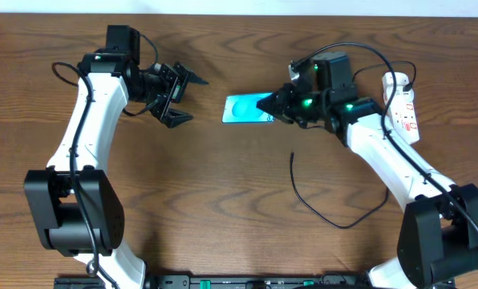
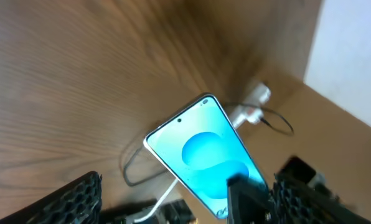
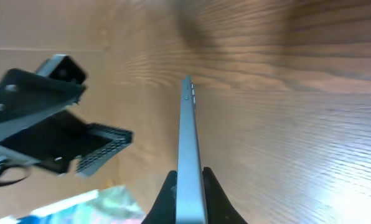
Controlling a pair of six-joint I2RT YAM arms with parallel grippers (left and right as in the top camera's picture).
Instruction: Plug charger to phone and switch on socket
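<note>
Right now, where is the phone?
In the overhead view the phone is near the table's middle, its right end pinched by the right hand, with the open left hand just off its left end.

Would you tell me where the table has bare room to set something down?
Bare wooden tabletop spans the middle, between the open left gripper, the teal-screened phone and the thin black charger cable. Around the white power strip and right gripper it is crowded.

Overhead looks straight down, far; both wrist views close, low, sharing phone (image 2: 204, 155).
</note>
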